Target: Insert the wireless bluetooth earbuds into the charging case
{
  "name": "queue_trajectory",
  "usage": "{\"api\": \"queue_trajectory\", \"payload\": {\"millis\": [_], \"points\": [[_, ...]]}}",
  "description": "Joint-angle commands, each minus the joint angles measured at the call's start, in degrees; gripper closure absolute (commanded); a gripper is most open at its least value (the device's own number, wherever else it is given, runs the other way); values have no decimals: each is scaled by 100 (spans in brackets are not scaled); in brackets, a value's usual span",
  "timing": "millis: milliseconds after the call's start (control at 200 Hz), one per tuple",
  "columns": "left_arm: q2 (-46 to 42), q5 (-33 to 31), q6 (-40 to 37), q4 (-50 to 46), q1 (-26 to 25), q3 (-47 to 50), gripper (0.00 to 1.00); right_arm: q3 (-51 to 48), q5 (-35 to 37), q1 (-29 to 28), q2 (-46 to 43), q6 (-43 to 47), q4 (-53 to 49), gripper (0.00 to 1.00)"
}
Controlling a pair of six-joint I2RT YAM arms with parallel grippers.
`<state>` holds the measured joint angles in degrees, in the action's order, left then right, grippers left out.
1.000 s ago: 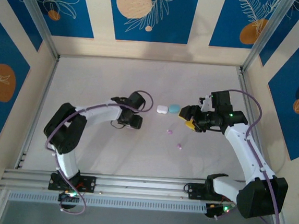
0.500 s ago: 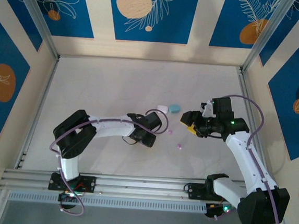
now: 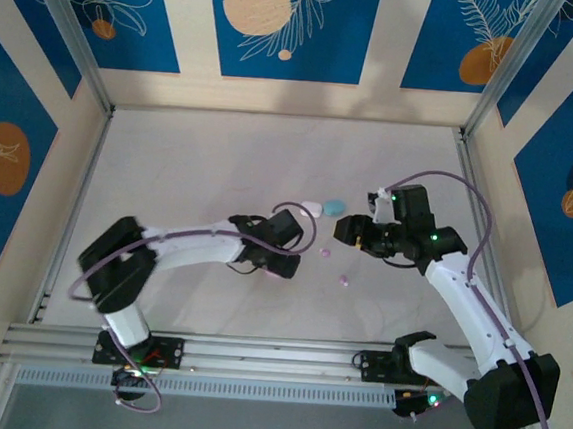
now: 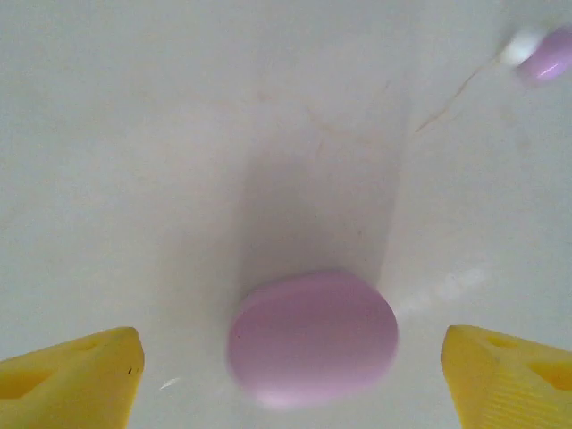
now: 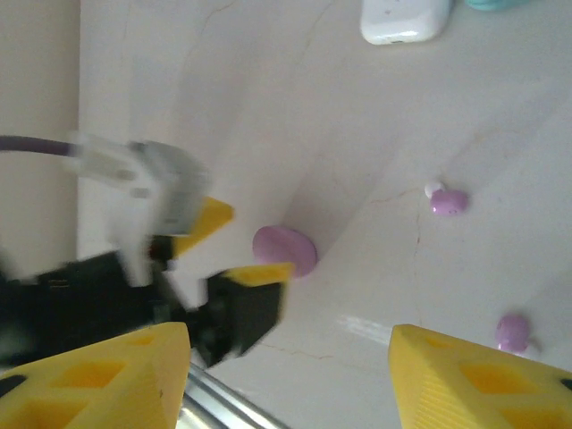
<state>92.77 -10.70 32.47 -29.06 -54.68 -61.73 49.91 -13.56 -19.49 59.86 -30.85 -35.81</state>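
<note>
Left wrist: my left gripper stands open astride the pink case, touching nothing. A pink earbud lies beyond the case, up-right.

Right wrist: my right gripper gapes, empty. That earbud and a second pink earbud lie right of the case.

Top: both earbuds sit just off my left jaws.

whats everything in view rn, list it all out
pink case: 1, pink, on the table between the left fingers, a gap on each side
white case: 1, white, mid-table, farther from the bases
teal case: 1, light teal, right beside the white case
pink earbuds: 2, pink, loose on the table between the arms
table: 1, off-white
arms: 2, white and black, bases at the near edge
left fingers: yellow, open
right fingers: yellow, open, holding nothing
</note>
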Motion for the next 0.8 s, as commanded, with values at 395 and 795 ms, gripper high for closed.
{"api": "queue_trajectory", "payload": {"millis": [395,795], "points": [[-4992,-837,-538,593,1128,2314,7,-1194,1016,-2495,1153,3895,3108,38],[-5190,-996,-833,460,1264,2357,4,-306,695,-2575,2488,5055,2274,39]]}}
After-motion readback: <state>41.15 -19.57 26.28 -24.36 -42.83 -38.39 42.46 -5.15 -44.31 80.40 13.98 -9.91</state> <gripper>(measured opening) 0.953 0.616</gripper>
